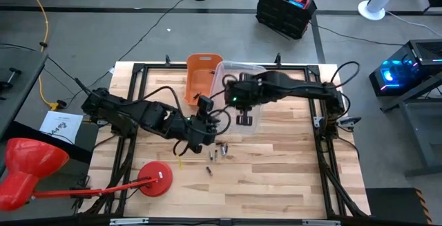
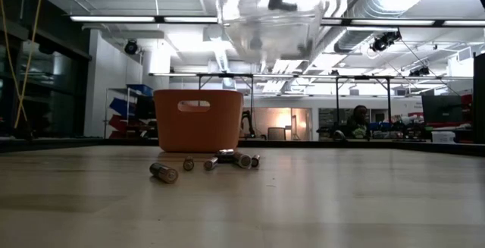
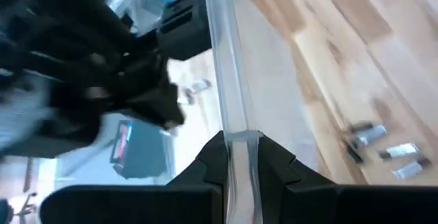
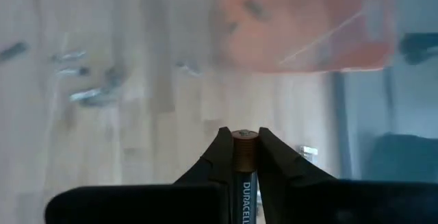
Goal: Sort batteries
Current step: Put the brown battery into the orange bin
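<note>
Our right gripper (image 4: 245, 157) has its fingers squeezed on a coppery-brown and black battery (image 4: 245, 166), long way pointing out past the tips. It hangs over the clear plastic bin (image 1: 243, 72). Our left gripper (image 3: 239, 157) pinches that bin's rim. More small batteries (image 1: 219, 151) lie on the wooden tabletop (image 1: 290, 177) at six o'clock from the bin, nearer our left arm.

My left dark gripper (image 3: 238, 157) reaches toward the table's middle, its two fingers pinched on the rim of the clear plastic bin (image 3: 226, 80), which hangs lifted off the wood. My right dark gripper (image 4: 245, 157) extends from the right side over that bin, fingers clamped on a copper-topped black cylindrical battery (image 4: 245, 162).
</note>
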You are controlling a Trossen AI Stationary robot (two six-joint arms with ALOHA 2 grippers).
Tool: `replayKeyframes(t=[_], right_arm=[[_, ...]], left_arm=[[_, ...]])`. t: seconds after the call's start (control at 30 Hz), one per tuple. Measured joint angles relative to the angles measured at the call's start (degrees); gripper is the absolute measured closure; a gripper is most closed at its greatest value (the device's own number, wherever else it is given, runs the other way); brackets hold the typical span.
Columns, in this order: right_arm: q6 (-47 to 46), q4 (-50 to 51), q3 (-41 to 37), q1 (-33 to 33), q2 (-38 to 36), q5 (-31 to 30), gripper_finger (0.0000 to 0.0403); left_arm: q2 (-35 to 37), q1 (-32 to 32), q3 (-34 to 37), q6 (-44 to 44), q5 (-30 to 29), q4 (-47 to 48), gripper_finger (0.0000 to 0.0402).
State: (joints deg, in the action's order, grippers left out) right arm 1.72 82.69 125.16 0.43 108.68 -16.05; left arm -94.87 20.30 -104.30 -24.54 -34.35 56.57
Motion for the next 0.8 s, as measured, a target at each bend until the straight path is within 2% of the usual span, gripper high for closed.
replayKeyframes(t=[0.13,0.23,0.33,0.5,0.8], right_arm=[[-2.84,3.66,9.12,0.0,0.82,-3.72,0.0383],[-5.77,1.61,6.49,0.13,0.18,-4.92,0.0383],[-9.78,3.61,4.71,1.42,0.09,-7.21,0.0383],[-11.54,3.51,4.05,4.03,-0.62,-15.93,0.0383],[-17.44,7.12,3.98,4.48,-2.17,-23.39,0.0383]], left_arm=[[0.0,-1.24,1.9,-0.23,-0.47,-6.09,0.0373],[0.22,-2.76,4.44,-0.12,0.71,-9.49,0.0373],[-1.02,-4.19,5.97,0.04,3.12,-10.98,0.0373],[-2.72,-6.57,7.08,-0.78,5.66,-12.49,0.0373],[-9.04,-10.31,7.79,-5.54,5.11,-23.2,0.0373]])
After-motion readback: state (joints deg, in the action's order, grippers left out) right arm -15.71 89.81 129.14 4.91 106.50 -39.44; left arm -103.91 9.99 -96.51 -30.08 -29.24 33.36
